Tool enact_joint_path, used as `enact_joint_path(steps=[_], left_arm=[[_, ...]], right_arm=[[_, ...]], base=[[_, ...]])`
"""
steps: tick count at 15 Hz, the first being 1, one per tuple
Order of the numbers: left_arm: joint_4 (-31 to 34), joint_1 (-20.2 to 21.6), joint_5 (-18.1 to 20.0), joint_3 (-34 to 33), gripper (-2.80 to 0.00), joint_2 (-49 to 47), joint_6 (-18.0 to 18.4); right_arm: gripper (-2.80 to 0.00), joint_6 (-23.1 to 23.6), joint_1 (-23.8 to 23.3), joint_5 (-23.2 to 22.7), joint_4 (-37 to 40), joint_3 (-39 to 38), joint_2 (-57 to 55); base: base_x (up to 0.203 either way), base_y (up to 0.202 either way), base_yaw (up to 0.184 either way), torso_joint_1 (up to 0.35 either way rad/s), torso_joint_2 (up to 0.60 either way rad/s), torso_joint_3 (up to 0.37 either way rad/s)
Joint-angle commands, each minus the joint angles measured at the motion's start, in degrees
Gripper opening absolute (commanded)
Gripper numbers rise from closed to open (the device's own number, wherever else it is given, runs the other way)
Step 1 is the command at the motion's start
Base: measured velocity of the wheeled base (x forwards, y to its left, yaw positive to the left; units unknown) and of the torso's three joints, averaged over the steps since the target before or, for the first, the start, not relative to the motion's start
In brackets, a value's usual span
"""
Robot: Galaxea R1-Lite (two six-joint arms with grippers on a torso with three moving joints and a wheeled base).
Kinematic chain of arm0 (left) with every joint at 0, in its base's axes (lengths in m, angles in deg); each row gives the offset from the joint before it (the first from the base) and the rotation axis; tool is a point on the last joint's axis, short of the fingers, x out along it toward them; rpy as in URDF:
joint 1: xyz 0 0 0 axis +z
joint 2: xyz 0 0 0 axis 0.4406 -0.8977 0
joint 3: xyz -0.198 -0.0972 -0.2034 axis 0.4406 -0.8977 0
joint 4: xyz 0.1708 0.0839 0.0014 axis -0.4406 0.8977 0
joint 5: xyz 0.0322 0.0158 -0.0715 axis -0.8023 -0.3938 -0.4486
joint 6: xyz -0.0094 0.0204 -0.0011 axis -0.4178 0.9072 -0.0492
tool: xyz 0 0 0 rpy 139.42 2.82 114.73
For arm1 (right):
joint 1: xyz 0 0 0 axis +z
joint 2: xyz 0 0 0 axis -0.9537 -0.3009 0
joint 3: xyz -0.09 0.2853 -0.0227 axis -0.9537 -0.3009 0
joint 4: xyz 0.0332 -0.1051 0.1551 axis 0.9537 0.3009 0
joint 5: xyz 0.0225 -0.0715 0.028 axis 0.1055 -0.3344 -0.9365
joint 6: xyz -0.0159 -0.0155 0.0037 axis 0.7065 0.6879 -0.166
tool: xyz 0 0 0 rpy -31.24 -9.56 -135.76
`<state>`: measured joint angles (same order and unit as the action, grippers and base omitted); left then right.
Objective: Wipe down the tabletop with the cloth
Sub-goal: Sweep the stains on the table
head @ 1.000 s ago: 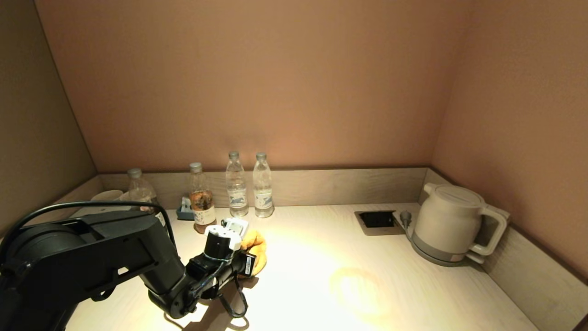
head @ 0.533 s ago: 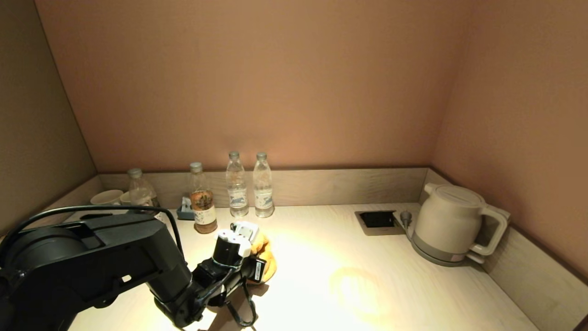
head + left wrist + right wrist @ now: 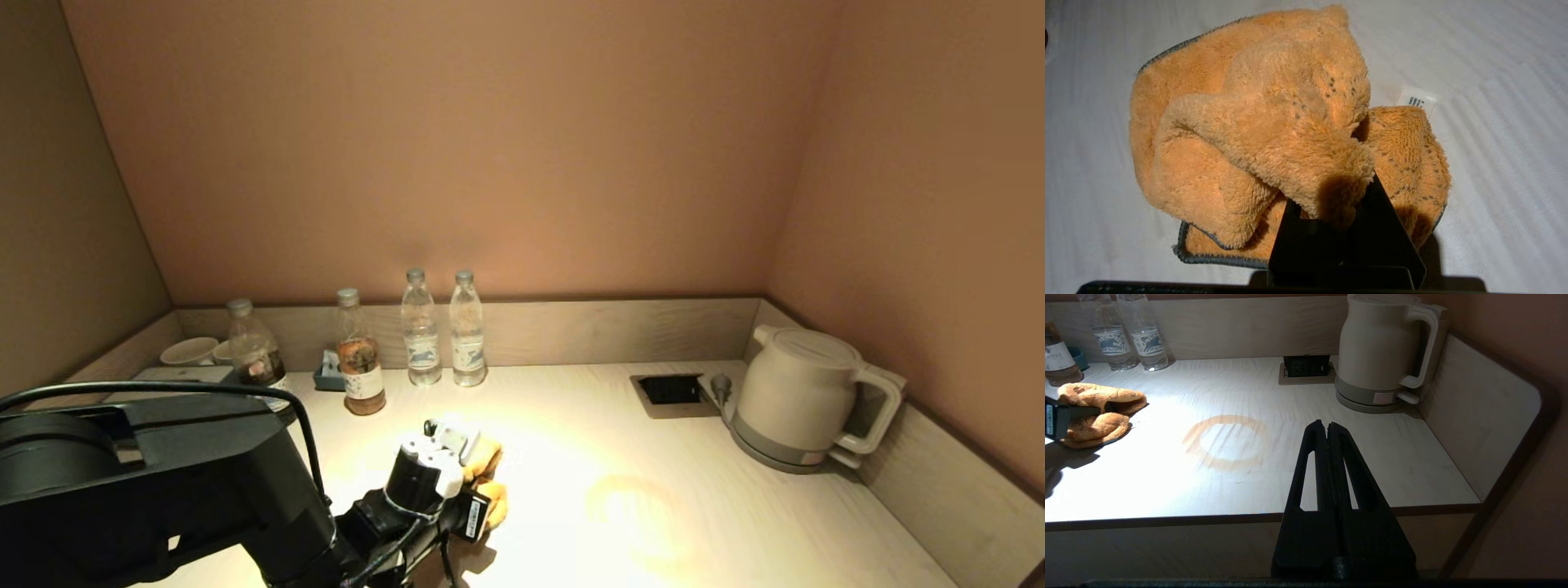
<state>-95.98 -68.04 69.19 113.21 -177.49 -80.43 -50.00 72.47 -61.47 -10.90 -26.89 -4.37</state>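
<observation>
Both fingers of the left gripper (image 3: 1345,200) were clamped on a fold of the orange cloth (image 3: 1257,134), whose bunched bulk lay on the tabletop (image 3: 1494,171) with its dark-stitched edge and a small white tag showing. Seen from the head camera, that gripper (image 3: 478,482) and cloth (image 3: 487,469) sat left of the stain (image 3: 633,510), a faint brown ring on the pale wood, near it but not touching. Behind the cloth and farther from the stain, two water bottles (image 3: 445,331) stood side by side against the back ledge. Left of these stood a brown-filled bottle (image 3: 359,355), then another bottle (image 3: 249,347) and cups (image 3: 192,351) in the far left corner.

On the stain's other side, a cream kettle (image 3: 804,400) rested on its base in the right corner, with a recessed socket box (image 3: 669,390) just beside it toward the bottles.

Off the table's front edge, the right gripper (image 3: 1327,428) hung with its fingers pressed together on nothing, pointed level toward the back, to the right of the stain, well apart from cloth (image 3: 1098,412) and kettle (image 3: 1380,347).
</observation>
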Motion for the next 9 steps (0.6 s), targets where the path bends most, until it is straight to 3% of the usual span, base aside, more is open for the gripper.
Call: enact_joint_path(steps=[1,3,5,9], left_arm=[[-0.22,-0.13,-0.49,-3.16,-2.8,0.92,-0.19],[-0.25,0.22,-0.67,-4.02,-2.8,1.19,-0.49],[-0.31,2.69,-0.98,-8.01,-2.8,1.12,-2.08],[-0.31,6.5,-1.77,-9.77,-2.8,0.77,-2.7]], right_arm=[[-2.8,-0.02,0.02,0.0,0.01,0.0,0.02],[-2.8,-0.02,0.02,0.0,0.01,0.0,0.02],[-2.8,-0.02,0.02,0.0,0.01,0.0,0.02],[-2.8,-0.02,0.02,0.0,0.01,0.0,0.02]], base=[[0.0,0.0,0.0,0.0,0.0,0.0],[0.0,0.0,0.0,0.0,0.0,0.0],[0.0,0.0,0.0,0.0,0.0,0.0],[0.0,0.0,0.0,0.0,0.0,0.0]])
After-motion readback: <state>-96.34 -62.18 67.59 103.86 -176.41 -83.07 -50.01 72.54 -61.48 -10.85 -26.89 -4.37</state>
